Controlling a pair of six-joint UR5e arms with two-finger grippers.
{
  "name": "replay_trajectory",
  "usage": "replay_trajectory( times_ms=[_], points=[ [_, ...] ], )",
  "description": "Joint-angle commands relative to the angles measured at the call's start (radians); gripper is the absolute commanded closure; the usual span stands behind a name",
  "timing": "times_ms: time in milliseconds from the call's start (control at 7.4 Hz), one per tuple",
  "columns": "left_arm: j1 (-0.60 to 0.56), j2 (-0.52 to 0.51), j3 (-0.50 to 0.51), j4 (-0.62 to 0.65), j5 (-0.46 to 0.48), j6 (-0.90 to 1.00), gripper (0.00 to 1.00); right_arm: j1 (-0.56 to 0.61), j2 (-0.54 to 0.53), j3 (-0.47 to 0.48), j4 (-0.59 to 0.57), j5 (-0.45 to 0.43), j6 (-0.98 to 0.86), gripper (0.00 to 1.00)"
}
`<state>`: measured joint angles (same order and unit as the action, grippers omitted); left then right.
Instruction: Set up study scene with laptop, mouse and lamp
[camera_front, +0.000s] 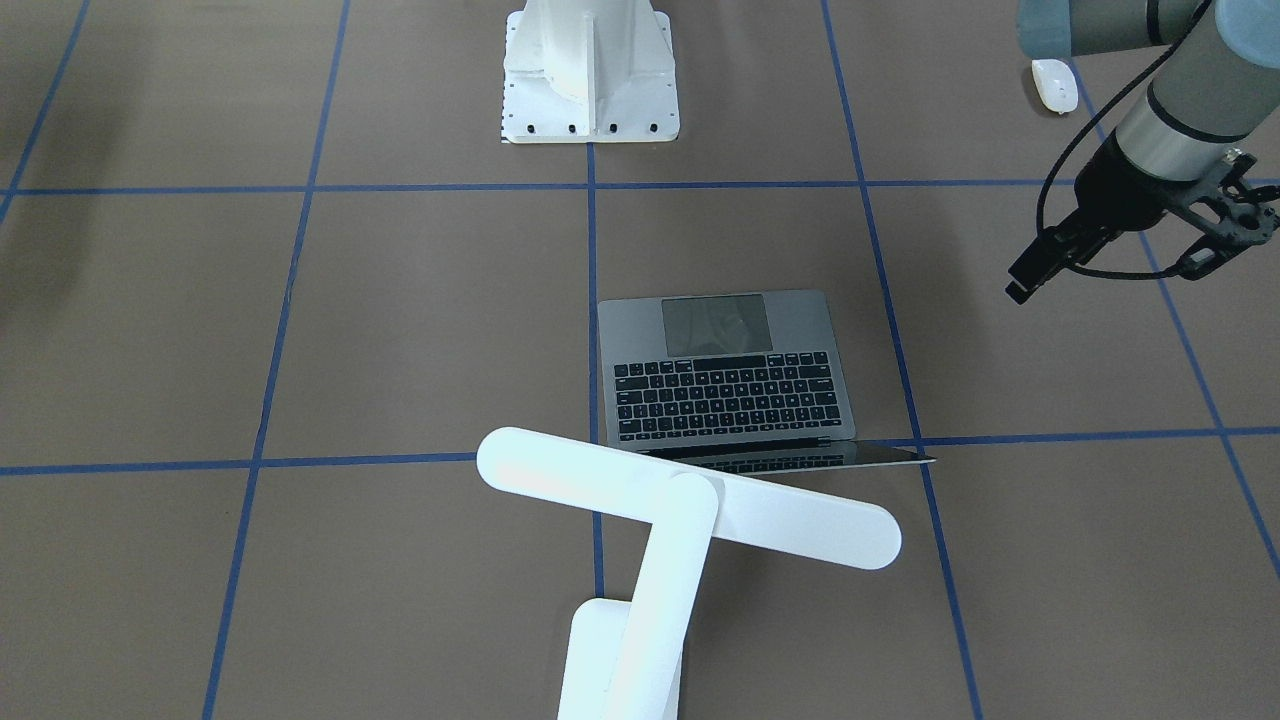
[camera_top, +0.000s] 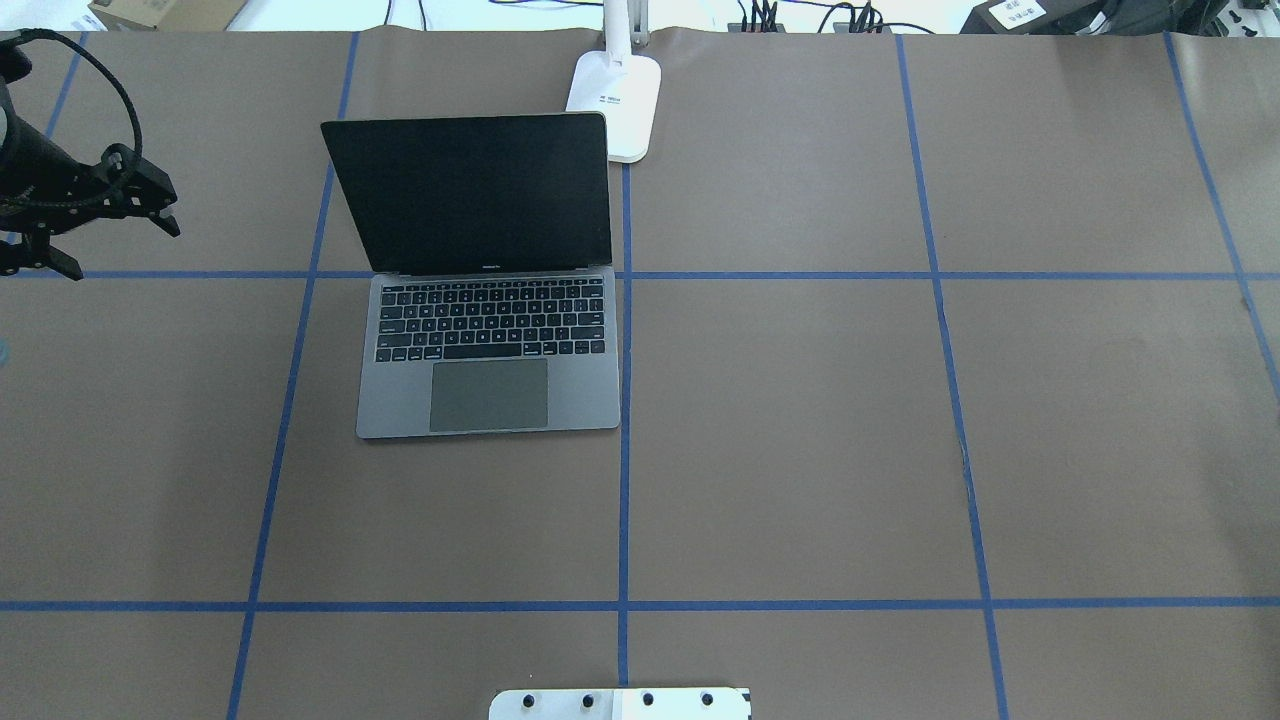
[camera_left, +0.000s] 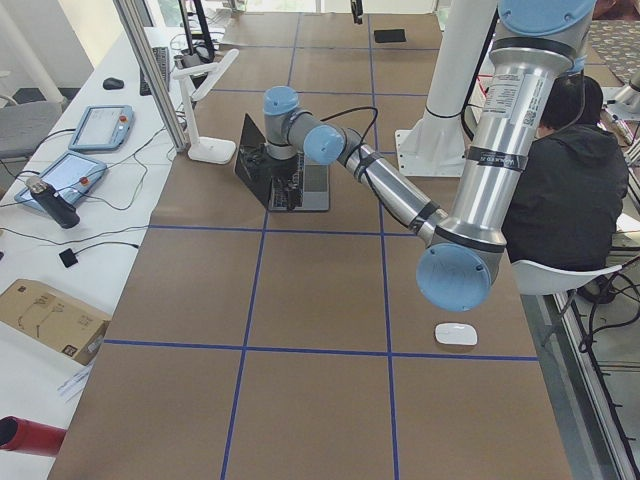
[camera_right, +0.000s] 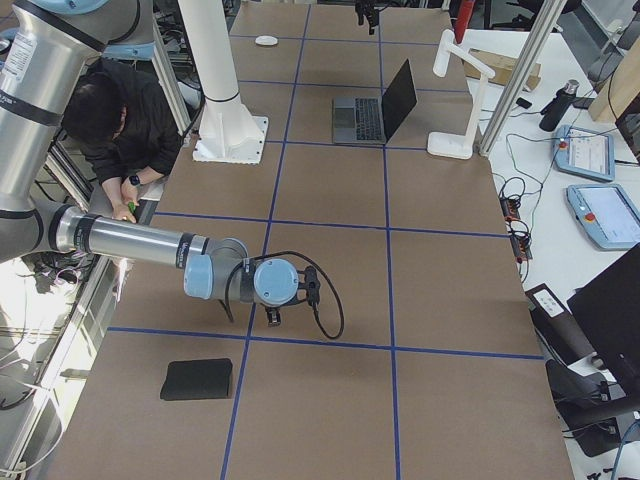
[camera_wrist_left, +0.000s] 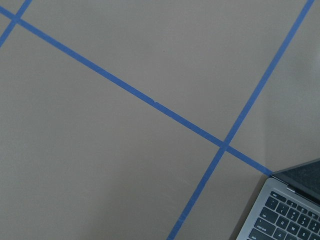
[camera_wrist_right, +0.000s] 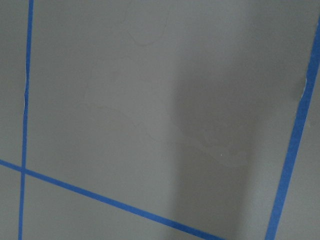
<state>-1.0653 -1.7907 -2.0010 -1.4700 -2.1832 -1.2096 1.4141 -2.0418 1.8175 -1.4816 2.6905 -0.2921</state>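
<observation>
Laptop (camera_top: 488, 330), thin space-grey metal with black keys and a dark glossy screen, stands open near the left gripper (camera_top: 120, 250). That gripper hangs above the brown paper-covered table (camera_top: 800, 450) off the laptop's left side, black fingers spread and nothing between them. Behind the laptop's far right corner sits the flat base of the white desk lamp (camera_top: 620, 100), its long bar head raised above and behind the screen. The small white oval mouse (camera_front: 1052, 84) lies well apart, near the robot's edge at the table's left end. The right gripper (camera_right: 274, 316) hovers low over bare table far to the right; whether it is spread or clenched cannot be told. A black square pad (camera_right: 197, 379) lies near it.
</observation>
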Motion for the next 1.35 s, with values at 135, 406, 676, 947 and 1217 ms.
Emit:
replay_trajectory(
  times_ms=[135,406,676,947,1217],
  points=[
    [0.002,0.014,0.001,-0.050,0.000,0.007,0.00,-0.065,-0.002,-0.154,-0.003,-0.009,-0.364,0.00],
    [0.037,0.017,-0.001,-0.047,0.003,0.002,0.00,-0.105,0.002,-0.201,-0.003,-0.011,-0.412,0.00],
    [0.083,0.016,-0.009,-0.047,0.072,-0.002,0.00,-0.127,0.006,-0.227,-0.003,-0.046,-0.475,0.00],
    [0.085,0.013,-0.012,-0.047,0.072,-0.004,0.00,-0.126,0.012,-0.242,-0.005,-0.075,-0.479,0.00],
    [0.085,0.005,-0.013,-0.047,0.072,-0.007,0.00,-0.115,0.040,-0.308,-0.014,-0.165,-0.575,0.00]
  ],
)
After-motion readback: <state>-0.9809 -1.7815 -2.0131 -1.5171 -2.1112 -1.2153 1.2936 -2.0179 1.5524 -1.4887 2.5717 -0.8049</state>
